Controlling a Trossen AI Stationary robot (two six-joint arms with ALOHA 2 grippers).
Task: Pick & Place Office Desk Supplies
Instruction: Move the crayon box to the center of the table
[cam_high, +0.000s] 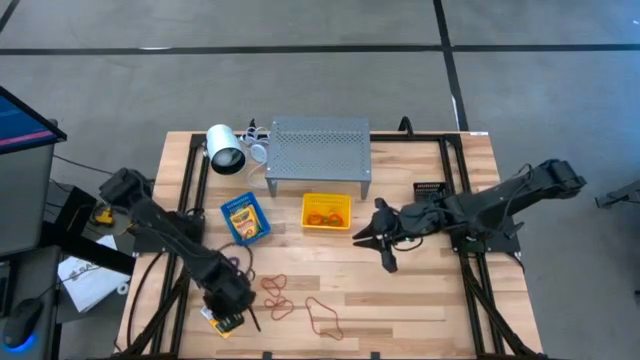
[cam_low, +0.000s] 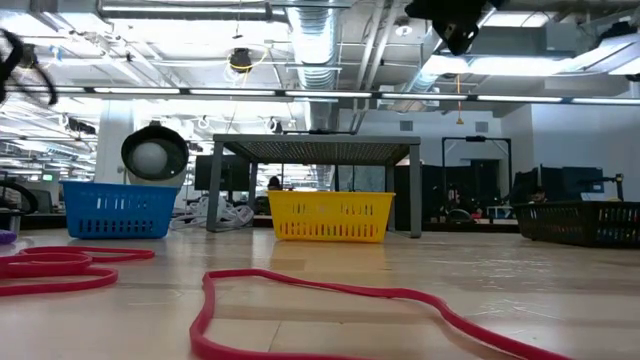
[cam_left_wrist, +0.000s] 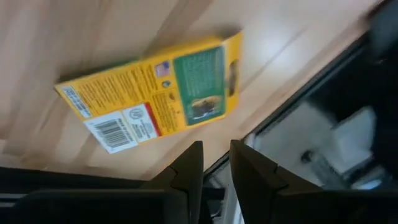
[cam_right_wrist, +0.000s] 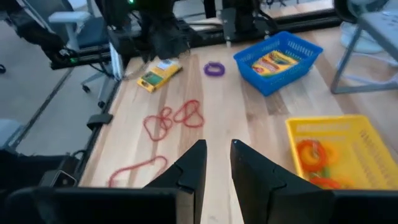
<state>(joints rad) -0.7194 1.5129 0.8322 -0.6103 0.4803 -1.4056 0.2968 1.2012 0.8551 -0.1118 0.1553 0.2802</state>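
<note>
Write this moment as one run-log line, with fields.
left pincer: above crayon box, holds nothing | right pincer: idle, mid-table | yellow bin: orange bands inside
</note>
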